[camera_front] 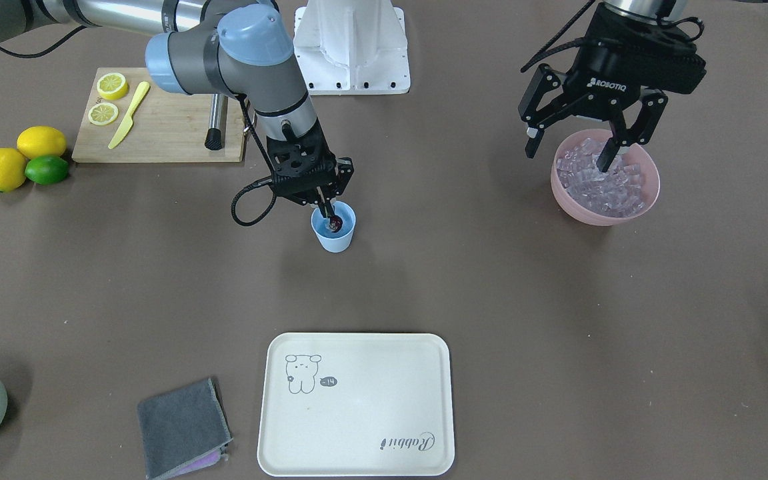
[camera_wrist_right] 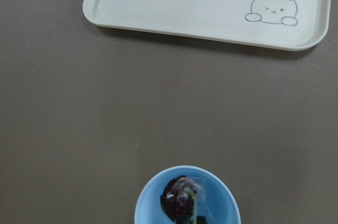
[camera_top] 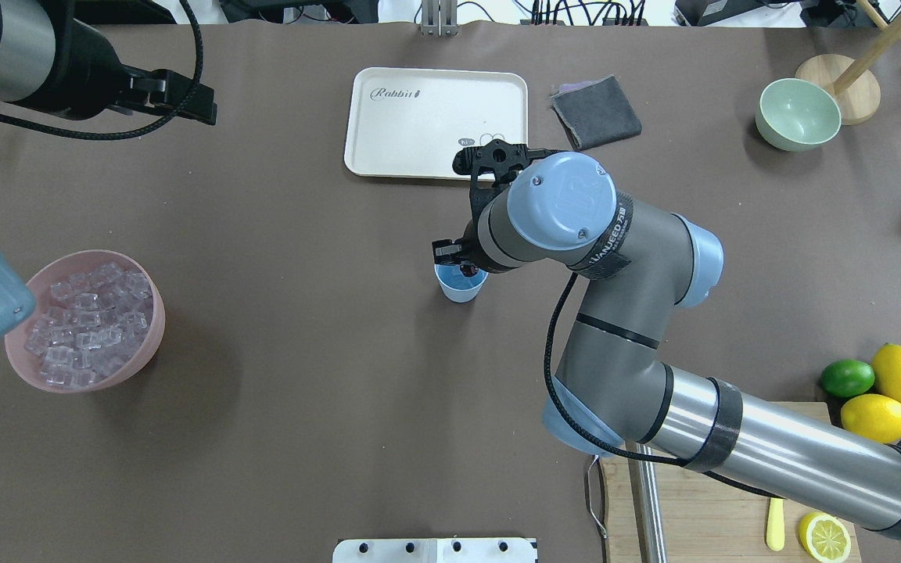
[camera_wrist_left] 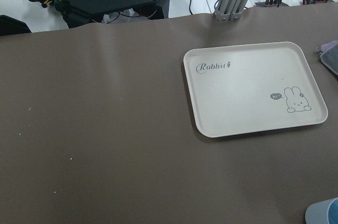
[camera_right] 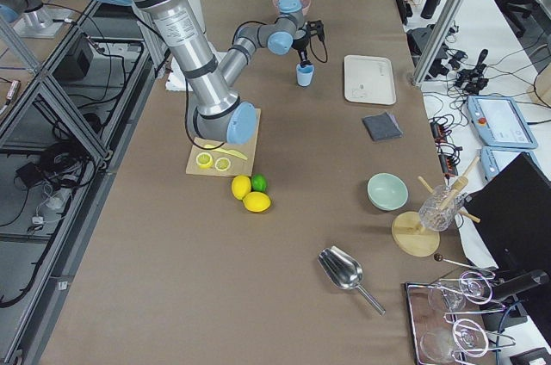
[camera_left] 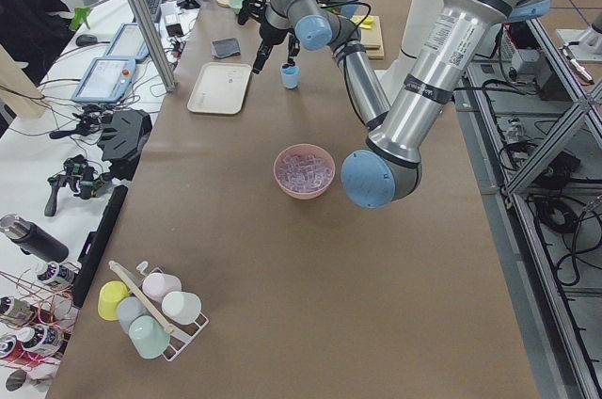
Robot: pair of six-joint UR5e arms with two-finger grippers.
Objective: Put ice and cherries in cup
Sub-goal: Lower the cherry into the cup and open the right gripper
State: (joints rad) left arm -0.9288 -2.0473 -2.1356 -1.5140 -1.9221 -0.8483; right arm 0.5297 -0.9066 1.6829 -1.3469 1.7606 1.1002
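Brown matting covers the long table (camera_front: 464,280), and near its middle stands the small light-blue plastic cup (camera_front: 337,239). Now the right gripper (camera_front: 329,212) is dipped straight down at the cup's rim, fingers pressed close together, pinching the thin pale stem of the dark maroon cherries (camera_wrist_right: 178,196). The glossy fruit sits inside the cup's mouth, the stem running up out of it. Over on the other side, the left gripper (camera_front: 567,159) hovers above bare table on the tray's side of the round pink bowl (camera_front: 601,217), with its claw spread wide: both fingertips are out past the rim, away from the heap of clear glassy ice cubes (camera_front: 617,193). That heap of ice lies in the bowl, well apart from the cup. Across the table lies a cream rectangular tray (camera_front: 357,407) with a rabbit drawing.
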